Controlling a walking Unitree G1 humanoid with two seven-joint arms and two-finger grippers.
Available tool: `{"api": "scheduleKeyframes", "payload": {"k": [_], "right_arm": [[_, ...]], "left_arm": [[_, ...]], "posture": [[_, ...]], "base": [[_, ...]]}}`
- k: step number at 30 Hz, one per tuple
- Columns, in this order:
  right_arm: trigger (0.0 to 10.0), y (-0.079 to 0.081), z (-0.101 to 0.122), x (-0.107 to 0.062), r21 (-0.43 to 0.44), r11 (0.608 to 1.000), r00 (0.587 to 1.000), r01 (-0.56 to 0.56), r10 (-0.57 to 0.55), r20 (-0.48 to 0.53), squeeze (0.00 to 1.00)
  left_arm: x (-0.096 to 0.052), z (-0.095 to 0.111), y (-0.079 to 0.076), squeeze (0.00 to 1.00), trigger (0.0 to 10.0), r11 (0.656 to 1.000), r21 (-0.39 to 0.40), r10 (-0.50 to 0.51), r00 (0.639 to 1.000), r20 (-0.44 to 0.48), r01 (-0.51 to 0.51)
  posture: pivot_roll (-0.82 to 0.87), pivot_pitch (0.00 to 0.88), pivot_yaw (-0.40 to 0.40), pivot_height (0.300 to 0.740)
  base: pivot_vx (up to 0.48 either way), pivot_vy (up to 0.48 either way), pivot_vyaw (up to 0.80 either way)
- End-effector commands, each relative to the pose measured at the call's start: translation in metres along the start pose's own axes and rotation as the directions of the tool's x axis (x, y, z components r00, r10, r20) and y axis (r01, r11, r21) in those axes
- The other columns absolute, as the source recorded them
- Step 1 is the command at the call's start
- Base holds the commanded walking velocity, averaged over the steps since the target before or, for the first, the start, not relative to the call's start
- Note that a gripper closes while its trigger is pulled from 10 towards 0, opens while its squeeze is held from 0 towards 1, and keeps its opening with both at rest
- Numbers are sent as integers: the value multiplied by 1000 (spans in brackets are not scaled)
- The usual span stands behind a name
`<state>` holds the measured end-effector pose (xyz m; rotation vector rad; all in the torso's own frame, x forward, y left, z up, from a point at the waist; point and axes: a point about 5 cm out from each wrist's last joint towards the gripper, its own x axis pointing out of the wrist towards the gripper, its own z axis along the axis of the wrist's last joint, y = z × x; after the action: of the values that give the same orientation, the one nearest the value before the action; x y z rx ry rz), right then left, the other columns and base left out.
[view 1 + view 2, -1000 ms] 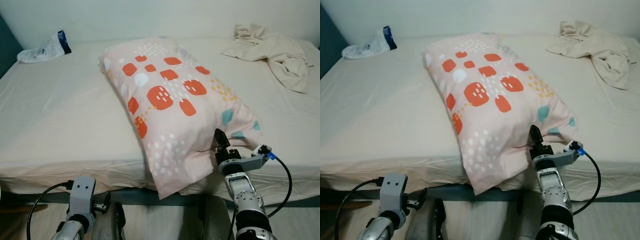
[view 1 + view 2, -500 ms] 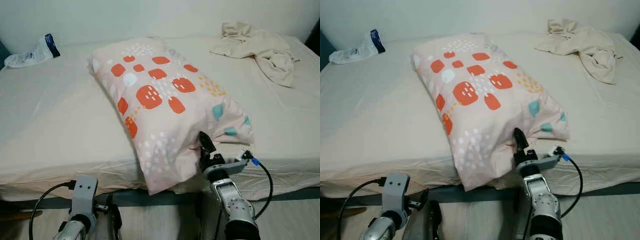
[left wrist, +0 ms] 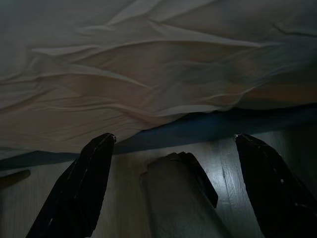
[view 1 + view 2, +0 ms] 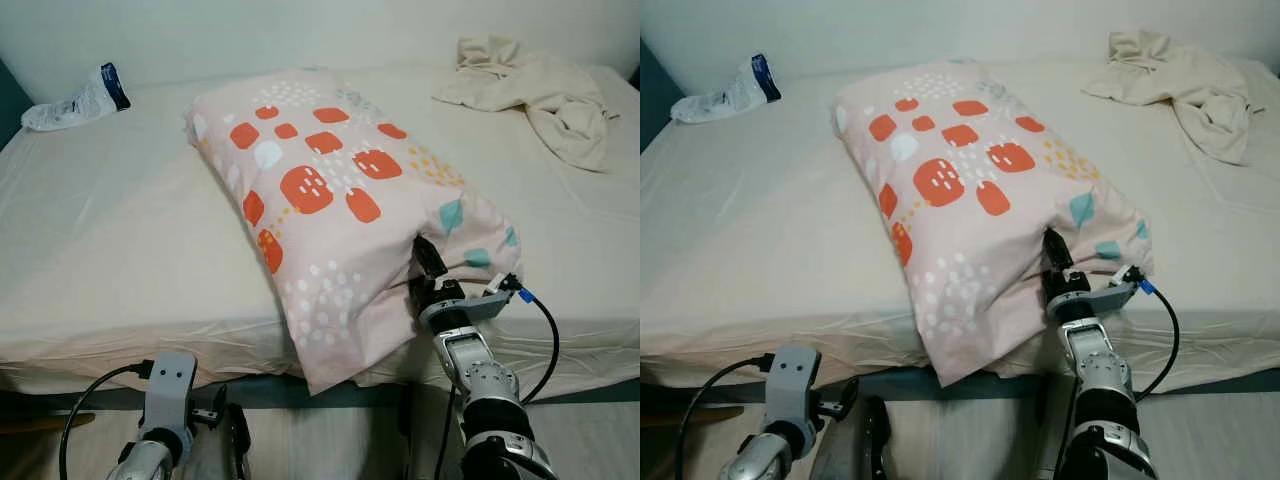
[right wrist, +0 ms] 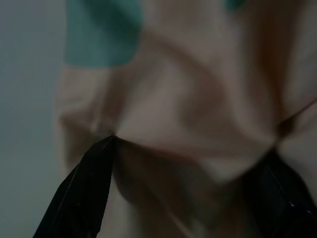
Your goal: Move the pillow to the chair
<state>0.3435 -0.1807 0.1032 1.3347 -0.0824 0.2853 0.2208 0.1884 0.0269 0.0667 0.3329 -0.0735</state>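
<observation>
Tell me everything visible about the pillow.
The pillow is a soft, pale pink fabric one printed with orange blocks, white dots and a few teal patches. It lies diagonally on the bed, its near end hanging over the mattress edge. The right gripper presses into that near end, the fabric bunched between its fingers.

A wide bed [image 4: 120, 230] under a cream fitted sheet [image 4: 110, 300] spans the scene, the sheet wrinkling where it hangs over the near edge. A pale plain wall [image 4: 300, 30] runs along the far side. At the far left corner lies a clear plastic bag [image 4: 75, 100] with a dark end; at the far right, a crumpled beige cloth [image 4: 540, 85]. Below the near edge shows light wood-look floor [image 4: 320, 450]. Light is soft and even.
</observation>
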Motion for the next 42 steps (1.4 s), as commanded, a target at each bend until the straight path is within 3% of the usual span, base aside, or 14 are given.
{"api": "scheduleKeyframes", "payload": {"k": [1,12,25,26,27,28,29,42], "right_arm": [[10000,11,-13,10,-1,996,993,-90,90,-75,0],[10000,10,-25,23,35,997,994,-62,65,-91,0],[10000,42,-39,53,-2,983,968,-183,180,-175,0],[6431,42,-40,54,-4,983,968,-184,181,-176,0],[1490,42,-42,54,-22,983,967,-182,175,-187,0],[1490,42,-43,55,-45,983,966,-179,167,-200,0],[0,43,-46,54,-57,981,961,-185,169,-217,0],[0,30,-47,40,-150,964,943,-218,169,-285,0]], "left_arm": [[-5,-6,3,0,10000,1000,11,2,999,-33,-1],[-10,-5,6,0,10000,1000,11,8,999,-32,-8],[-8,-1,6,0,10000,1000,19,0,1000,-26,0],[-8,0,6,0,10000,1000,18,0,1000,-25,1],[-7,0,5,0,10000,1000,17,0,1000,-23,1],[-6,1,5,0,10000,1000,15,0,1000,-20,1],[-5,2,4,0,10000,1000,13,0,1000,-16,0],[14,12,-4,0,10000,1000,-14,-3,1000,21,4]], "posture": [[90,250,100,505],[111,263,101,505],[121,247,107,505],[121,247,107,505],[118,241,104,505],[118,241,104,505],[112,237,103,505],[56,184,83,505]], "base": [[0,0,0],[0,0,0],[0,0,0],[0,0,0],[0,0,0],[0,0,0],[0,0,0],[0,0,0]]}}
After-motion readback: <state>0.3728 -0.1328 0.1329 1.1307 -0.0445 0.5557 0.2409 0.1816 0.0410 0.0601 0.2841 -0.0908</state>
